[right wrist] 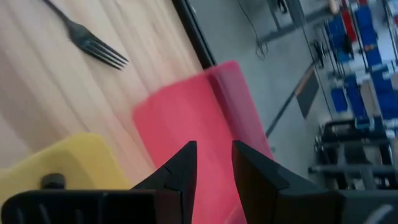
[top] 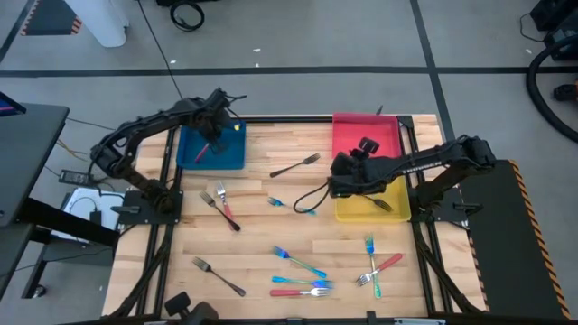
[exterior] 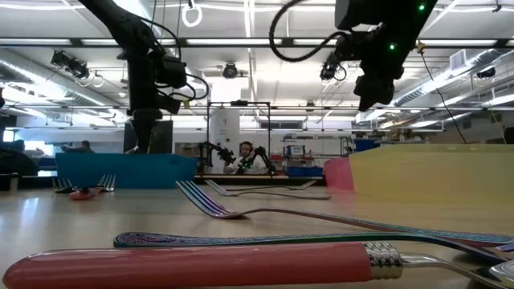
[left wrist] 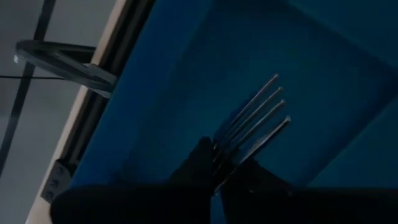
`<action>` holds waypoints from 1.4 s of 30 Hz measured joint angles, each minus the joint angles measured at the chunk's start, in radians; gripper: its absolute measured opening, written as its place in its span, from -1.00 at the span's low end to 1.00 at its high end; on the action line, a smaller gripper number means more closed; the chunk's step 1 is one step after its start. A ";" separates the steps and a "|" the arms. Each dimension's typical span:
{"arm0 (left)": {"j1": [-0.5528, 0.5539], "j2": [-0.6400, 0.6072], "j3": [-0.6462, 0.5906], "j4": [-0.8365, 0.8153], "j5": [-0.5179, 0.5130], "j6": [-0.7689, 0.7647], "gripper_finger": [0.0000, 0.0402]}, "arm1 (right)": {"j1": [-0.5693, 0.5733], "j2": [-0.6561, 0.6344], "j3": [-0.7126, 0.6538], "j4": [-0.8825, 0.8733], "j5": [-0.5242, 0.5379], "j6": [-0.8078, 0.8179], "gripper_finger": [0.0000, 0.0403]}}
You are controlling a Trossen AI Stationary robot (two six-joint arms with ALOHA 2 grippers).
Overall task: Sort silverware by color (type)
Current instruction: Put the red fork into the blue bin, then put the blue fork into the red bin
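My left gripper (top: pixel 217 134) hangs over the blue tray (top: pixel 230 158) at the table's far left, shut on a red-handled fork (top: pixel 206 152). The fork's silver tines (left wrist: pixel 258 115) stick out past the fingers above the tray floor. My right gripper (top: pixel 336 179) hovers open by the near edge of the red tray (top: pixel 381 135), where it meets the yellow tray (top: pixel 354 213), with nothing between its fingers (right wrist: pixel 186 165). Red, blue and dark grey forks lie flat on the wooden table. A dark fork (top: pixel 379 205) lies in the yellow tray. My left gripper pinches the fork between its two fingers at the neck, just behind the tines (left wrist: pixel 227 140). The fingers come steeply from above. The tines point on past the fingertips toward the tray floor, and the red handle slants out to the near left, clear of the table.
On the table lie a dark fork (top: pixel 296 166), two red-handled forks (top: pixel 221 206), a blue fork (top: pixel 291 206), another dark fork (top: pixel 219 276), blue and red forks (top: pixel 302 278) near the front, and a crossed cluster (top: pixel 375 266). A cable (top: pixel 312 197) loops below my right wrist.
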 joint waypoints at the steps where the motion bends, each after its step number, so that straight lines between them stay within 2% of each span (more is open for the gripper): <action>1: 0.000 0.007 0.000 0.000 0.000 0.000 -0.93 | -0.009 0.000 0.000 -0.007 0.000 0.012 -0.46; 15: -0.002 0.020 0.000 -0.006 0.001 -0.047 -0.93 | -0.041 0.000 0.000 0.032 -0.060 0.022 -0.46; 22: -0.002 0.020 0.000 0.029 0.001 -0.079 -0.93 | -0.040 0.000 0.000 0.122 -0.113 -0.051 -0.46; 26: -0.002 0.020 0.000 0.079 0.002 -0.089 -0.93 | -0.040 0.000 0.000 0.133 -0.129 -0.075 -0.46; 31: -0.002 0.020 0.000 0.058 0.002 -0.090 -0.92 | -0.040 0.000 0.000 0.133 -0.129 -0.078 -0.46; 38: -0.002 0.020 0.000 0.049 0.003 -0.090 -0.70 | -0.040 0.000 0.000 0.192 -0.133 -0.075 -0.46; 42: -0.012 0.020 0.000 0.067 0.002 -0.098 -0.53 | -0.040 0.000 0.000 0.315 -0.205 -0.112 -0.46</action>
